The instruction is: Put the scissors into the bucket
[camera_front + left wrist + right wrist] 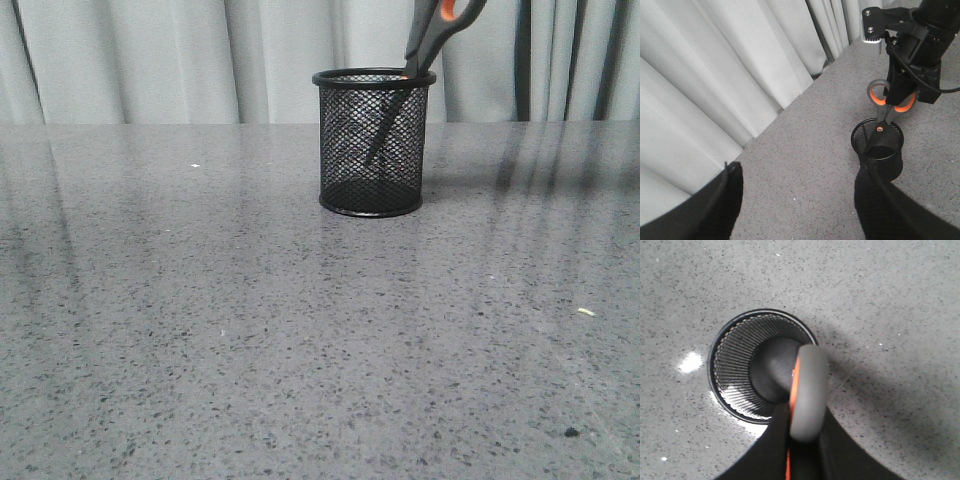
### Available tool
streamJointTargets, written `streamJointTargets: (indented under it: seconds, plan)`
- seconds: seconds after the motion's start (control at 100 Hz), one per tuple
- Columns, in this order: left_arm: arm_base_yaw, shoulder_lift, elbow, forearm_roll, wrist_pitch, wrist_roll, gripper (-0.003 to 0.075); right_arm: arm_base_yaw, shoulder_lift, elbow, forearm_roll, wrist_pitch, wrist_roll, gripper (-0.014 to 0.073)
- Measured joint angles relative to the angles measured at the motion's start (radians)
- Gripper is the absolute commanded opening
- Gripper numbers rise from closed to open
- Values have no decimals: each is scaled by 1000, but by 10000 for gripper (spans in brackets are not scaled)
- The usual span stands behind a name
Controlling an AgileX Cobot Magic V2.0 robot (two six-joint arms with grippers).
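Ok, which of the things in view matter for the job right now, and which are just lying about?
Part of the job:
- scissors, blades down inside the bucket, handles held by the right gripper
- bucket, upright on the table

Just there:
- table
- curtain behind the table
- left gripper, open and holding nothing

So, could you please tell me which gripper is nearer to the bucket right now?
The right. The right gripper is just above the bucket, gripping the scissors by the handles, blades inside it. The left gripper sits well back, empty, fingers apart.
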Motion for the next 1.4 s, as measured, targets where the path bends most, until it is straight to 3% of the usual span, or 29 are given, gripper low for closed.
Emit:
streamJointTargets:
  seconds: [0.17, 0.41, 0.7, 0.8, 0.93, 1.09, 1.19, 1.4]
  plan:
    - [0, 0, 0, 0, 0, 0, 438, 0, 2, 0, 41, 0, 2, 27]
    - [0, 0, 0, 0, 0, 0, 438, 0, 4, -2, 51, 0, 2, 348]
    - [0, 0, 0, 0, 0, 0, 438, -38, -37, -26, 51, 0, 20, 363]
    - [0, 0, 0, 0, 1, 0, 438, -79, -96, -55, 49, 0, 48, 340]
    - [0, 0, 0, 0, 3, 0, 400, -118, -193, -65, 43, 0, 67, 215]
    - [0, 2, 0, 0, 5, -8, 196, -123, -292, -45, 43, 2, 75, -72]
    - [0, 5, 0, 0, 19, -35, -22, -123, -367, 24, 45, -41, 77, -64]
    - [0, -10, 87, -2, 27, -49, -20, -123, -561, 326, 61, -322, 78, -64]
